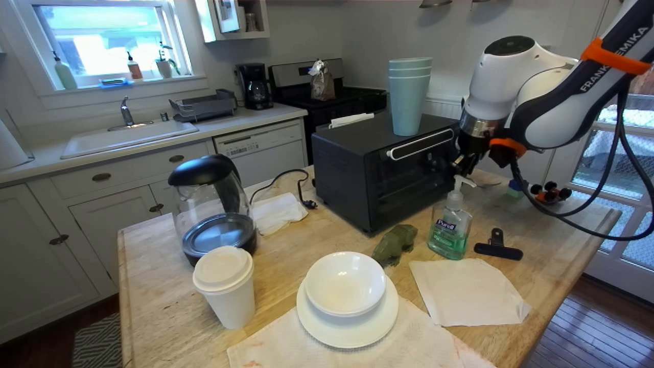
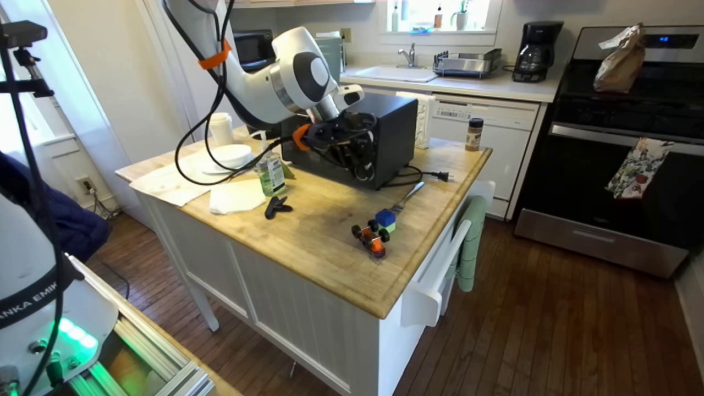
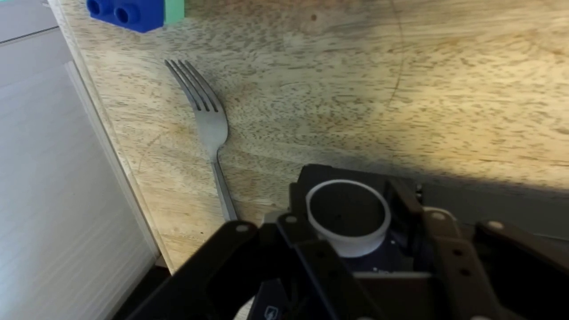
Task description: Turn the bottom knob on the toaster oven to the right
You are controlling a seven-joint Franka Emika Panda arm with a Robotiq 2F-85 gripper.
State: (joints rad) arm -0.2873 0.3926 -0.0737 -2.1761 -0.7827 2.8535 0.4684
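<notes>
The black toaster oven point(image 1: 340, 174) stands on the wooden table in both exterior views point(image 2: 397, 137). In the wrist view its bottom knob point(image 3: 347, 212) has a dark round face and a white rim, just above the oven's lower edge. My gripper point(image 3: 351, 200) has one finger on each side of this knob. Both fingertips lie against its rim with no clear gap, so it looks shut on the knob. In both exterior views the gripper point(image 1: 462, 164) point(image 2: 357, 159) is at the oven's front, near one end, and the knob is hidden by the gripper or too dark to make out.
Blue-green cups point(image 1: 409, 97) stand stacked on the oven. A Purell bottle point(image 1: 450, 227) stands in front of the oven, near the arm. A fork point(image 3: 212, 126), toy bricks point(image 2: 386, 220) and a toy car point(image 2: 372, 237) lie nearby. A black clip point(image 1: 498, 249) lies by the bottle.
</notes>
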